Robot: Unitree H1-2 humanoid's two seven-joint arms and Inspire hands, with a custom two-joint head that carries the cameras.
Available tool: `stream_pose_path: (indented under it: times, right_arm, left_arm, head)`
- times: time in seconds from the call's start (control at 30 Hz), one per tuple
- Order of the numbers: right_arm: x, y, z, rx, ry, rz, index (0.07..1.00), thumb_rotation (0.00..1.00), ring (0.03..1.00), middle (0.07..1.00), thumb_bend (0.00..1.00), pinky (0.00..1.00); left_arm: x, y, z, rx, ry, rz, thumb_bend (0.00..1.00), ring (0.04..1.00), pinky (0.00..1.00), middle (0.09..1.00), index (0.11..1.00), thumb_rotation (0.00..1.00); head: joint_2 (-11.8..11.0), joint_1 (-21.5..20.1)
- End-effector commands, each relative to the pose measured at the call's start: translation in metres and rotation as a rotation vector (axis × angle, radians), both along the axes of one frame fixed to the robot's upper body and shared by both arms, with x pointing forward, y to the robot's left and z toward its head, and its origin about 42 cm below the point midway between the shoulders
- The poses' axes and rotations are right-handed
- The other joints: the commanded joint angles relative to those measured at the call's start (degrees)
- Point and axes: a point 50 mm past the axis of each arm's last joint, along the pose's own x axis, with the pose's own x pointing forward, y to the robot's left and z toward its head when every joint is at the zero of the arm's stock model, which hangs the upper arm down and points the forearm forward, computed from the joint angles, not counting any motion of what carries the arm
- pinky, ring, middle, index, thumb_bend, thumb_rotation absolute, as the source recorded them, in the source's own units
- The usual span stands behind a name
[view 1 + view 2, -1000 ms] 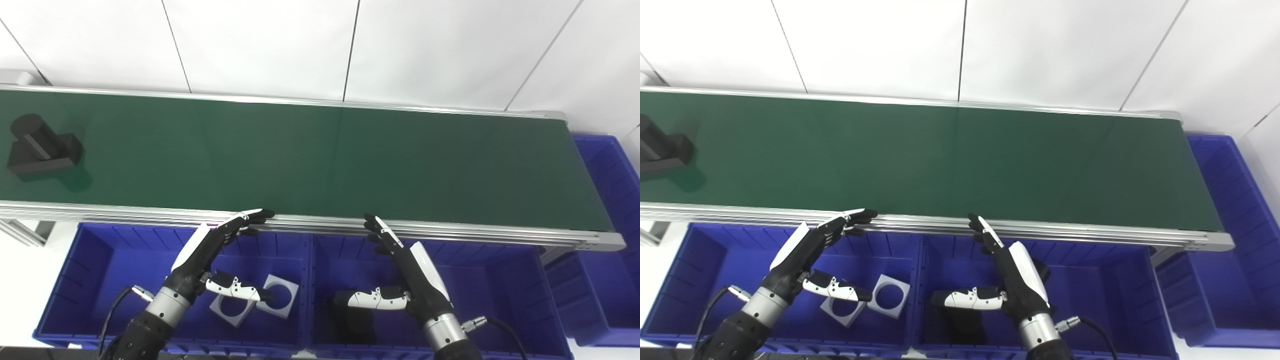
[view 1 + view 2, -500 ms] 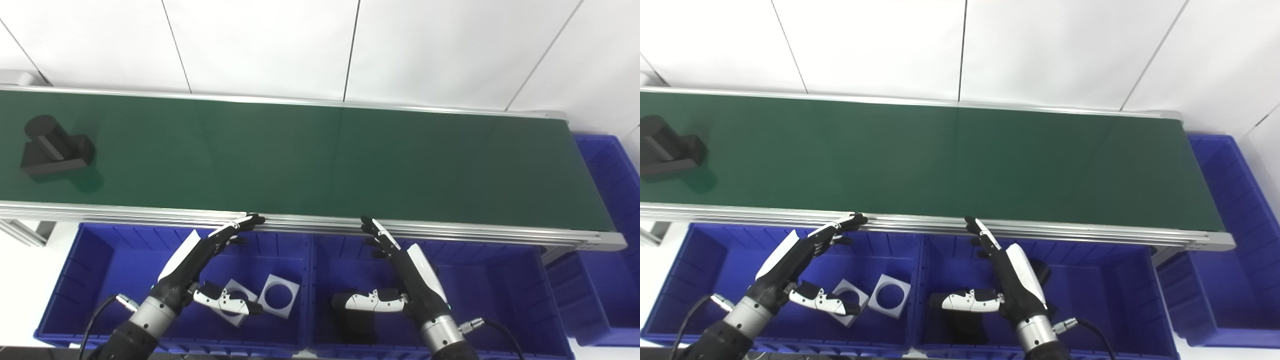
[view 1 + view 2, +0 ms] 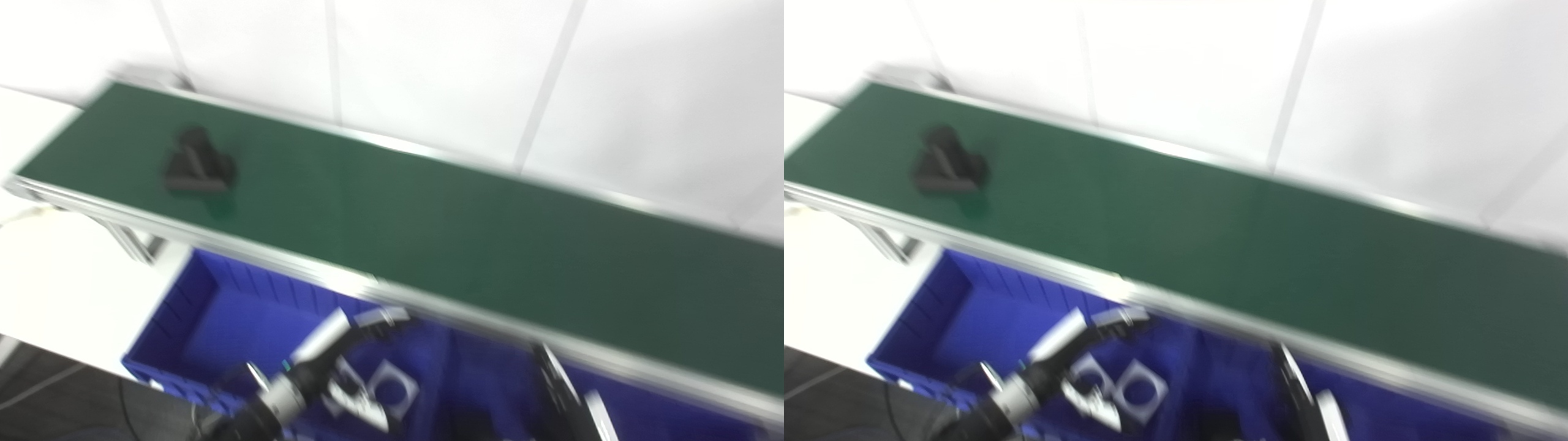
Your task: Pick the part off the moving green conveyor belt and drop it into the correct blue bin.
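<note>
Black blocky part with cylinder on smooth green belt

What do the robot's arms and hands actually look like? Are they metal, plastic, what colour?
The picture is blurred, so only the broad look shows. The left hand is black with white shell panels along the back and fingers, on a silvery metal wrist ring and a dark forearm, with a small plug sticking out near the wrist. The right hand, mostly cut off, shows the same black with a white panel.
</note>
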Motion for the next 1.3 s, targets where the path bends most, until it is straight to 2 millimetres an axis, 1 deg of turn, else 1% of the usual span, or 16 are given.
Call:
stream_pose_path:
  times: [0.0,0.07,0.1,0.13,0.17,0.27,0.3,0.33,0.47,0.63,0.7,0.83,0.97,1.07,1.13,1.27]
  right_arm:
    - [0.002,-0.003,0.008,0.018,-0.07,0.021,0.966,0.1,0.898,0.938,0.82,0.84]
    - [0.001,-0.006,0.004,0.02,-0.058,0.019,0.977,0.09,0.912,0.949,0.81,0.86]
    - [0.001,-0.007,0.001,0.026,-0.061,0.018,0.977,0.06,0.917,0.949,0.82,0.87]
    - [0.001,-0.008,-0.002,0.032,-0.079,0.017,0.976,0.03,0.915,0.946,0.82,0.86]
    - [0.001,-0.009,-0.005,0.037,-0.093,0.017,0.97,0.01,0.893,0.938,0.84,0.82]
    - [0.0,-0.009,-0.01,0.033,-0.112,0.017,0.966,0.0,0.88,0.93,0.84,0.81]
    - [0.0,-0.01,-0.013,0.023,-0.109,0.017,0.965,0.0,0.878,0.93,0.84,0.8]
    - [0.0,-0.01,-0.015,0.015,-0.106,0.017,0.964,0.0,0.877,0.93,0.84,0.8]
    - [0.001,-0.011,-0.019,0.012,-0.102,0.015,0.964,0.0,0.877,0.927,0.86,0.79]
    - [0.002,-0.01,-0.021,0.015,-0.109,0.01,0.961,0.0,0.87,0.918,0.87,0.79]
    - [0.003,-0.01,-0.021,0.018,-0.115,0.007,0.961,0.0,0.869,0.915,0.87,0.79]
    - [0.004,-0.011,-0.022,0.034,-0.142,-0.007,0.946,0.0,0.865,0.905,0.89,0.8]
    - [0.005,-0.015,-0.021,0.087,-0.23,-0.027,0.922,0.0,0.849,0.89,0.91,0.77]
    - [0.004,-0.018,-0.012,0.134,-0.287,-0.032,0.916,0.0,0.863,0.896,0.91,0.81]
    - [0.003,-0.019,-0.006,0.147,-0.318,-0.033,0.91,0.0,0.859,0.89,0.91,0.8]
    - [0.003,-0.019,0.018,0.18,-0.41,-0.035,0.9,0.0,0.85,0.877,0.91,0.78]
  left_arm:
    - [0.004,-0.006,0.005,-0.008,-0.074,-0.006,0.95,0.84,0.79,0.873,0.835,0.1]
    - [0.003,-0.009,0.002,-0.005,-0.071,-0.007,0.95,0.84,0.79,0.873,0.833,0.12]
    - [0.002,-0.01,0.0,-0.004,-0.071,-0.008,0.95,0.838,0.78,0.873,0.833,0.13]
    - [0.002,-0.01,-0.001,-0.004,-0.069,-0.008,0.96,0.837,0.78,0.873,0.833,0.14]
    - [0.001,-0.01,-0.003,-0.008,-0.066,-0.009,0.96,0.836,0.78,0.873,0.83,0.14]
    - [0.001,-0.011,-0.006,-0.023,-0.062,-0.012,0.97,0.83,0.76,0.869,0.826,0.11]
    - [0.001,-0.011,-0.008,-0.024,-0.061,-0.013,0.98,0.826,0.76,0.866,0.822,0.09]
    - [0.001,-0.012,-0.009,-0.024,-0.06,-0.013,0.98,0.823,0.76,0.864,0.82,0.09]
    - [0.002,-0.012,-0.012,-0.025,-0.052,-0.01,1.0,0.816,0.74,0.856,0.808,0.06]
    - [0.003,-0.011,-0.014,-0.034,-0.043,-0.009,1.0,0.816,0.74,0.854,0.804,0.01]
    - [0.004,-0.011,-0.015,-0.026,-0.048,-0.012,1.0,0.807,0.73,0.85,0.804,0.03]
    - [0.005,-0.013,-0.016,-0.035,-0.042,-0.009,1.0,0.808,0.73,0.849,0.801,0.01]
    - [0.007,-0.015,-0.018,-0.026,-0.054,-0.011,1.0,0.799,0.72,0.845,0.798,0.03]
    - [0.007,-0.015,-0.019,-0.023,-0.045,-0.01,1.0,0.799,0.72,0.846,0.8,0.05]
    - [0.007,-0.016,-0.019,-0.021,-0.044,-0.009,1.0,0.797,0.72,0.845,0.799,0.05]
    - [0.007,-0.016,-0.021,-0.021,-0.047,-0.009,1.0,0.795,0.72,0.842,0.798,0.05]
  head:
    - [-0.3,0.2]
    - [-1.9,1.1]
    - [-3.3,1.3]
    - [-3.3,1.3]
    - [-4.4,1.1]
    - [-5.1,1.1]
    - [-6.5,1.3]
    - [-6.5,1.3]
    - [-8.0,1.1]
    - [-8.6,0.9]
    - [-8.7,0.8]
    - [-8.9,0.8]
    - [-9.3,1.3]
    - [-9.4,1.2]
    - [-9.3,1.2]
    - [-9.5,1.2]
